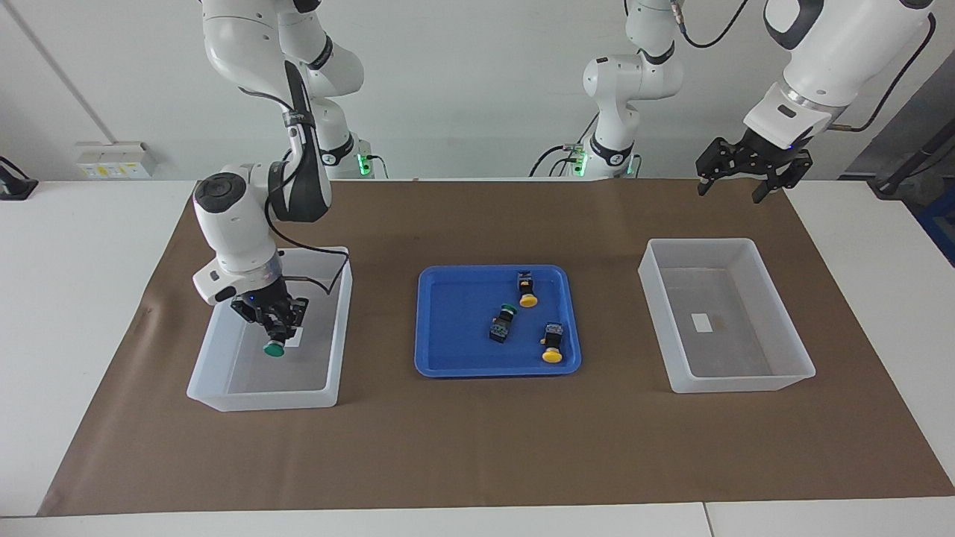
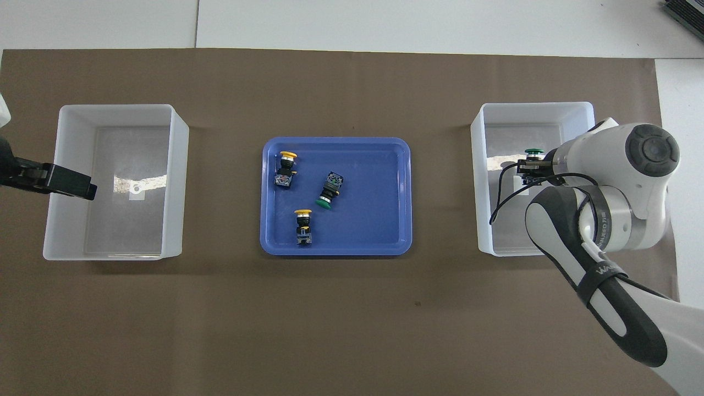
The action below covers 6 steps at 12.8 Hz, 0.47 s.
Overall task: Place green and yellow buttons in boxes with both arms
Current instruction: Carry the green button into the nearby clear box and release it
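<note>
In box, fingers around green button.

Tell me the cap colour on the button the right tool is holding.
Green. The button in the right tool shows best in the facing view.

Right gripper holds green button over box

A robotics lab: two white arms bolted at a paper-covered table, bare walls.
</note>
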Available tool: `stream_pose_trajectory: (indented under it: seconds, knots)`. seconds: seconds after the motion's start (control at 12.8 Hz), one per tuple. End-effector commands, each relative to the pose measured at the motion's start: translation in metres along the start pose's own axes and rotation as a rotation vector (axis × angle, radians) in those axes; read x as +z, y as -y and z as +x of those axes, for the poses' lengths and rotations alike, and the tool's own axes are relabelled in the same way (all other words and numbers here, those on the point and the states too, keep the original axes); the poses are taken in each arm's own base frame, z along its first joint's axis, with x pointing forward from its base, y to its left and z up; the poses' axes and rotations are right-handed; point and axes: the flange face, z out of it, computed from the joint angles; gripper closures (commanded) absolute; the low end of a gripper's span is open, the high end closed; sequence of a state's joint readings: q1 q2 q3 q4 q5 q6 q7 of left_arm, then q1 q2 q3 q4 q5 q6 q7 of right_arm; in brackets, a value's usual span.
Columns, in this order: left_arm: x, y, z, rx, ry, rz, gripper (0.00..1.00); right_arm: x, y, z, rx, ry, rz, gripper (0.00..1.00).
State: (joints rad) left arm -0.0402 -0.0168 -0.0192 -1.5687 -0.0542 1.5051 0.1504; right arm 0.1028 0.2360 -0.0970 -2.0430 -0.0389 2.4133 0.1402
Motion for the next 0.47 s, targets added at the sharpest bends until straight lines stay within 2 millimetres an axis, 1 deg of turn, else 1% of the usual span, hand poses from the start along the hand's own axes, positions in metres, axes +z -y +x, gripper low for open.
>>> stream_pose_trajectory:
  seconds: [0.0,0.08,0.16,0.24,0.39]
  knots:
    - [-0.0003,0.0017,-0.0086,0.005,0.009,0.023,0.00,0.0074,-0.0233,-0.0074,-0.033,-0.020,0.000,0.82]
    - [-0.0003,0.0017,-0.0086,0.005,0.009,0.023,0.00,0.0095,-0.0252,-0.0088,-0.032,-0.023,-0.001,0.69]
    - [-0.0002,0.0009,-0.0085,0.006,0.009,0.023,0.00,0.0112,-0.0244,-0.0103,-0.032,-0.020,0.000,0.47]
    - [-0.0010,0.0016,-0.0086,0.005,0.007,0.023,0.00,0.0113,-0.0234,-0.0098,-0.026,-0.022,0.000,0.02]
    - [-0.0003,0.0017,-0.0086,0.005,0.009,0.023,0.00,0.0045,-0.0208,-0.0071,-0.028,-0.026,0.001,0.00]
